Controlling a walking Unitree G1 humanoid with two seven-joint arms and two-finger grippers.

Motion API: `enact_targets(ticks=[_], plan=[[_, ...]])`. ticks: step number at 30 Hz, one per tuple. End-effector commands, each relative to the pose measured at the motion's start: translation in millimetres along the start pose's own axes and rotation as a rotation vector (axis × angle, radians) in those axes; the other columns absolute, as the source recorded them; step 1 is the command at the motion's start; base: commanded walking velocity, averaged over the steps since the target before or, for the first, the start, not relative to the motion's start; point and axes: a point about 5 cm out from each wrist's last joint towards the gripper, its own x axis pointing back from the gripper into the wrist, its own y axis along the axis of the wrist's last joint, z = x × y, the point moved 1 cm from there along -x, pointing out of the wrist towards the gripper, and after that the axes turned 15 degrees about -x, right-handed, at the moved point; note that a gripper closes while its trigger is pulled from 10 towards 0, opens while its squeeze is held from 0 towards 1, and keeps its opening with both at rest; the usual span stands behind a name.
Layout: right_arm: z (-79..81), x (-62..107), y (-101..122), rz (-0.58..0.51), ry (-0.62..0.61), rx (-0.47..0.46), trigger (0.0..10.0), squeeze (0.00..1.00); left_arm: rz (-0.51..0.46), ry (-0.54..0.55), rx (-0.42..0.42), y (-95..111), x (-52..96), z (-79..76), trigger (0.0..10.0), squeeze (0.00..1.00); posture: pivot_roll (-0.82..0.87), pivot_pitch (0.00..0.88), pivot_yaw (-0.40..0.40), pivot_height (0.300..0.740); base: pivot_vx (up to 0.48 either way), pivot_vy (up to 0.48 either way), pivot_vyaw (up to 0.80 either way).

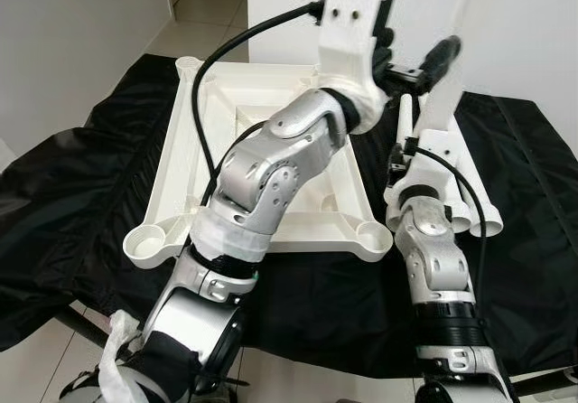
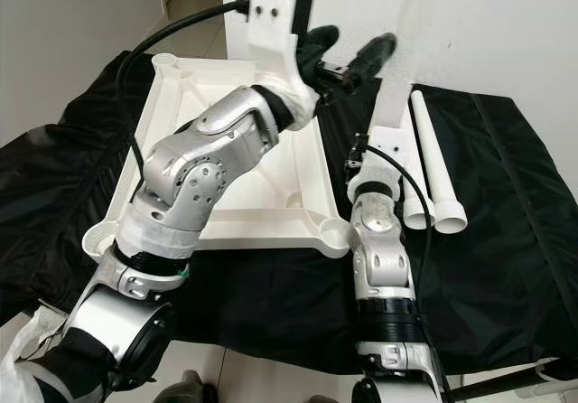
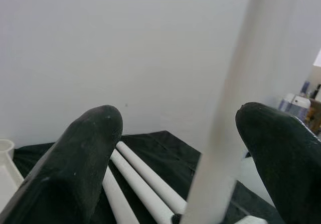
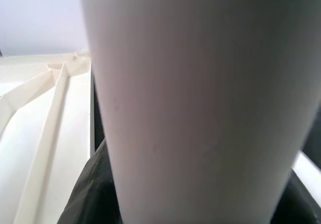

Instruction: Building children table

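Two arms raised over a black cloth (image 1: 81, 213). Nearest, lying on that cloth, an upside-down white table top (image 1: 271, 233), ribbed underside up, with a round socket (image 1: 374, 238) at its near right corner. Just right of that corner, the right gripper (image 4: 195, 209), clamped on a white leg (image 4: 200, 83) and holding it roughly upright beside the table top, lower end hidden behind the wrist. Next to it on the cloth, three spare legs (image 2: 435, 173), side by side, wider ends toward the robot. Farther up, the left gripper (image 3: 178, 123), reaching across above the table top's right edge to the upper part of the held leg, black fingers (image 3: 80, 163) spread apart on either side of it; contact with the leg impossible to tell. Behind everything, a plain white wall (image 3: 100, 38).
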Motion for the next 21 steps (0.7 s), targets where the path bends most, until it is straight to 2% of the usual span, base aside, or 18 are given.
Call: enact_targets(ticks=[1, 3, 4, 5, 7, 9, 10, 15, 18, 21], plan=[[-4.4, 2.4, 8.0, -0.045, 0.005, -0.016, 10.0, 0.00, -0.015, -0.082, -0.002, -4.2, 4.1, 4.0, 10.0, 0.00, -0.01, 0.000, -0.022, 0.740, 0.000, 0.000, 0.00], [-5.3, 3.1, 8.7, -0.053, 0.006, -0.018, 10.0, 0.00, -0.011, -0.071, -0.004, -5.9, 5.7, 6.5, 10.0, 0.00, -0.01, 0.000, -0.021, 0.740, 0.000, 0.000, 0.00], [-6.2, 6.3, 10.1, -0.066, 0.020, -0.027, 10.0, 0.00, 0.011, -0.024, -0.006, -12.3, 9.5, 15.7, 10.0, 0.00, -0.01, 0.000, -0.024, 0.740, 0.000, 0.000, 0.00], [-6.2, 6.3, 10.1, -0.066, 0.020, -0.027, 10.0, 0.00, 0.011, -0.024, -0.006, -12.3, 9.5, 15.7, 10.0, 0.00, -0.01, 0.000, -0.024, 0.740, 0.000, 0.000, 0.00], [-5.9, 12.1, 13.3, -0.094, 0.058, -0.038, 10.0, 0.00, 0.036, 0.041, -0.025, -22.6, 16.9, 28.0, 10.0, 0.00, -0.01, 0.000, -0.024, 0.740, 0.000, 0.000, 0.00], [-6.4, 14.4, 13.0, -0.097, 0.065, -0.034, 10.0, 0.00, 0.058, 0.064, -0.030, -29.4, 20.8, 32.0, 10.0, 0.00, -0.01, 0.000, -0.026, 0.740, 0.000, 0.000, 0.00], [-6.8, 17.7, 12.3, -0.108, 0.082, -0.025, 10.0, 0.00, 0.083, 0.094, -0.041, -39.1, 26.2, 35.9, 10.0, 0.00, -0.01, 0.000, -0.026, 0.740, 0.000, 0.000, 0.00], [-6.6, 20.0, 11.9, -0.113, 0.100, -0.031, 10.0, 0.00, 0.104, 0.116, -0.046, -45.5, 29.6, 38.5, 10.0, 0.00, -0.01, 0.000, -0.027, 0.740, 0.000, 0.000, 0.00], [-2.7, 27.6, 13.5, -0.136, 0.180, -0.018, 10.0, 0.00, 0.144, 0.134, -0.051, -61.8, 42.5, 39.9, 10.0, 0.00, -0.01, 0.000, -0.029, 0.740, 0.000, 0.000, 0.00], [-0.6, 30.2, 12.8, -0.137, 0.207, 0.007, 10.0, 0.00, 0.161, 0.119, -0.064, -68.1, 49.3, 37.7, 10.0, 0.00, -0.01, 0.000, -0.031, 0.740, 0.000, 0.000, 0.00]])
